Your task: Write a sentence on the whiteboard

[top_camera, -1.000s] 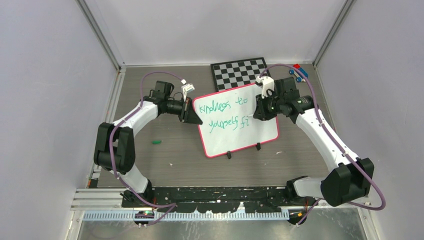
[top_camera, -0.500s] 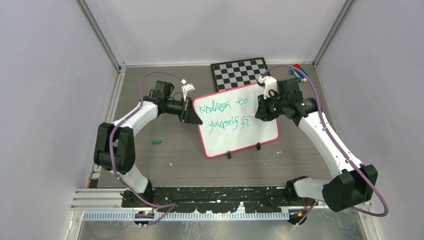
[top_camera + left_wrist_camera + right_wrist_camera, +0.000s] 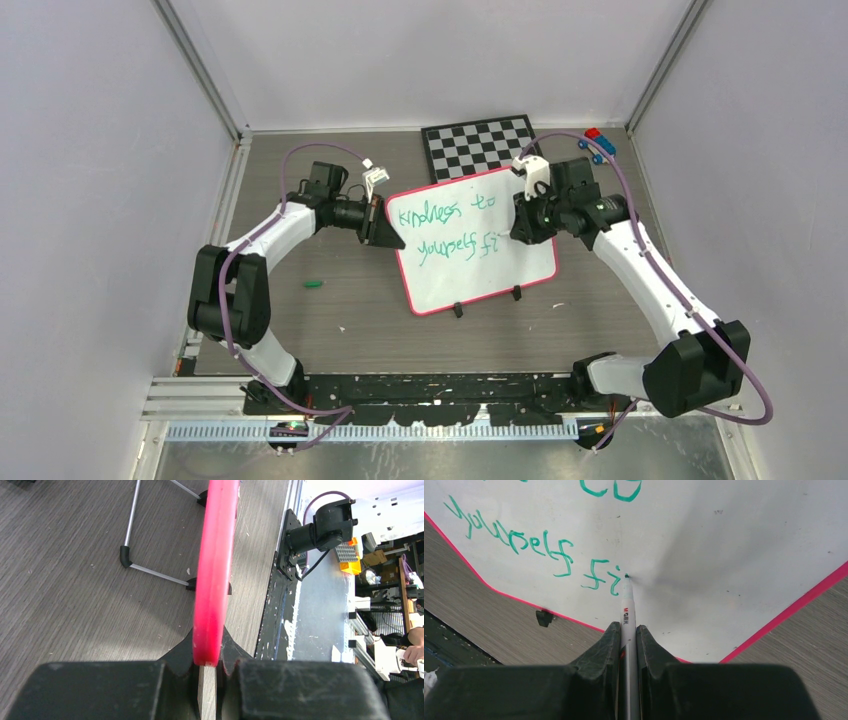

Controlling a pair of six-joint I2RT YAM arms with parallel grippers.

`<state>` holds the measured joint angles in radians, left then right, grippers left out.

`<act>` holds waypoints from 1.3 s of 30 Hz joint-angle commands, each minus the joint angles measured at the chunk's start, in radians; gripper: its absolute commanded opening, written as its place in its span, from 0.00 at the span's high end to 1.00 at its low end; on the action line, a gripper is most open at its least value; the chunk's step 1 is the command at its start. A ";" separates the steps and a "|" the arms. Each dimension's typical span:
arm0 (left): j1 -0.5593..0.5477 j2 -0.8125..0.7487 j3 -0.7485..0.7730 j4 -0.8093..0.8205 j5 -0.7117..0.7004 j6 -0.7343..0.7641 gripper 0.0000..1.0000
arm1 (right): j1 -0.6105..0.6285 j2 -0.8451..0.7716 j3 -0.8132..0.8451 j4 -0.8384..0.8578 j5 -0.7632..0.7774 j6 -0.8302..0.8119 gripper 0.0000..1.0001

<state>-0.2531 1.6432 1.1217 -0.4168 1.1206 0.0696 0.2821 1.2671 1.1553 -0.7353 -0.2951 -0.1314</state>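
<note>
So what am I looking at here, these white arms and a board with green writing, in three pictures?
These are two robot arms bolted to the near edge of a table. The wide picture comes from a fixed camera above and behind them; the other two come from cameras on the wrists, looking along each arm's fingers. The left gripper is shut on the pink edge of the whiteboard, steadying it. The right gripper is shut on a marker, its tip touching the board at the end of the green sentence, which reads "kindness to yourself fi" so far. A chequered board lies behind; a small green piece lies left of the whiteboard.
</note>
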 commanded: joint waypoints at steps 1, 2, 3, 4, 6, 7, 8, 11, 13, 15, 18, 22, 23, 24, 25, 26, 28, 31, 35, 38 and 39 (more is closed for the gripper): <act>-0.006 0.005 0.009 -0.025 -0.021 0.019 1.00 | 0.002 0.015 -0.017 0.046 0.040 -0.026 1.00; -0.006 0.006 0.009 -0.025 -0.021 0.019 1.00 | 0.002 0.018 -0.019 0.047 0.043 -0.028 1.00; -0.007 0.005 0.009 -0.026 -0.023 0.021 1.00 | 0.001 0.017 -0.023 0.047 0.043 -0.028 1.00; -0.006 0.004 0.008 -0.027 -0.025 0.022 1.00 | 0.001 0.015 -0.027 0.047 0.042 -0.028 1.00; -0.006 0.004 0.007 -0.028 -0.026 0.025 1.00 | 0.000 0.007 -0.037 0.044 0.044 -0.028 1.00; -0.006 0.005 0.006 -0.028 -0.027 0.026 1.00 | 0.001 0.003 -0.042 0.042 0.044 -0.028 1.00; -0.006 0.006 0.006 -0.028 -0.027 0.026 1.00 | 0.001 0.001 -0.046 0.040 0.043 -0.027 1.00; -0.006 0.009 0.007 -0.027 -0.024 0.026 1.00 | 0.001 -0.004 -0.059 0.032 0.031 -0.021 1.00; -0.006 0.011 0.007 -0.026 -0.024 0.025 1.00 | 0.001 -0.011 -0.070 0.031 0.023 -0.017 1.00; -0.006 0.012 0.007 -0.026 -0.023 0.026 1.00 | 0.000 -0.017 -0.078 0.033 0.016 -0.011 1.00; -0.006 0.017 0.006 -0.024 -0.019 0.024 1.00 | 0.001 -0.019 -0.076 0.042 0.017 -0.003 1.00; -0.006 0.013 0.004 -0.024 -0.021 0.025 1.00 | 0.001 -0.012 -0.050 0.050 0.019 0.004 1.00; -0.006 0.011 0.003 -0.023 -0.021 0.026 1.00 | 0.001 -0.008 -0.043 0.050 0.020 0.005 1.00; -0.006 0.011 0.003 -0.022 -0.021 0.027 1.00 | 0.002 -0.005 -0.036 0.050 0.023 0.009 1.00; -0.006 0.011 0.001 -0.023 -0.021 0.027 1.00 | 0.001 -0.001 -0.029 0.051 0.026 0.012 1.00; -0.006 0.011 -0.001 -0.023 -0.020 0.028 1.00 | 0.002 0.002 -0.023 0.051 0.026 0.016 1.00; -0.007 0.011 -0.002 -0.024 -0.021 0.030 1.00 | 0.000 0.008 -0.014 0.053 0.029 0.020 1.00; -0.006 0.005 -0.001 -0.030 -0.021 0.036 1.00 | -0.003 0.016 0.000 0.054 0.035 0.025 1.00; -0.006 0.005 -0.001 -0.040 -0.021 0.044 1.00 | -0.012 0.020 0.014 0.053 0.042 0.024 1.00; -0.007 0.009 -0.002 -0.042 -0.021 0.046 1.00 | -0.019 0.019 0.020 0.053 0.043 0.023 1.00; -0.006 0.010 -0.001 -0.042 -0.020 0.047 1.00 | -0.022 0.018 0.021 0.053 0.045 0.021 1.00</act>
<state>-0.2527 1.6436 1.1217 -0.4217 1.1221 0.0742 0.2756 1.2812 1.1309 -0.7448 -0.2928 -0.1104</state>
